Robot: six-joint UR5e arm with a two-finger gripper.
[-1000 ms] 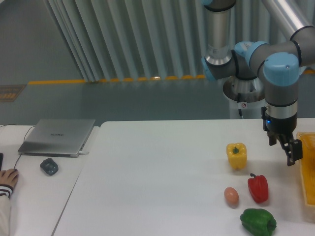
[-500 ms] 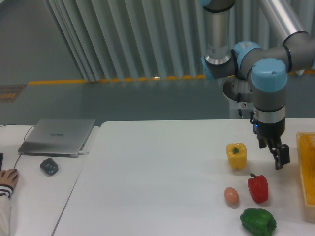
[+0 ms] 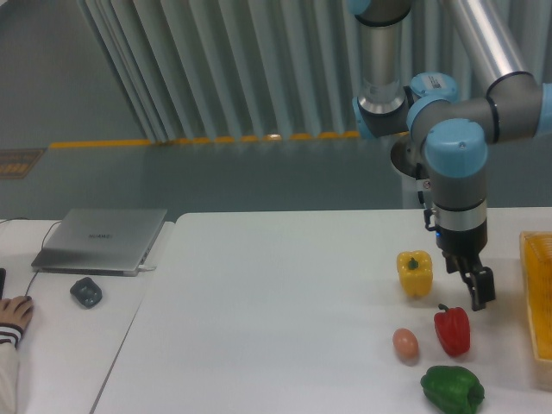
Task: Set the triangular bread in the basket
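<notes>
- Hanging from the arm (image 3: 455, 164), the tool (image 3: 475, 289) points down well above the surface (image 3: 276, 293), over the upper right of the red pepper (image 3: 452, 329) and to the right of the yellow pepper (image 3: 415, 272).
- Its fingers look dark and close together from this angle, with nothing visibly between them; whether they are parted or closed I cannot tell.
- No triangular bread shows anywhere in this view, so where it lies cannot be told from here.
- At the right edge of the view sits the basket (image 3: 537, 293), yellow-orange with latticed sides, only partly in view; what is inside it is cut off.
- The basket stands apart from the tool, to its right.
- Below the yellow pepper lies a small brown egg (image 3: 405, 343), just left of the red pepper.
- A green pepper (image 3: 452, 388) lies nearest the front edge, below the red one.
- Far to the left, on a separate white desk, a closed grey laptop (image 3: 102, 239) rests with a small dark object (image 3: 85, 291) in front of it.
- At the lower left corner a person's hand (image 3: 14, 312) rests on that desk.
</notes>
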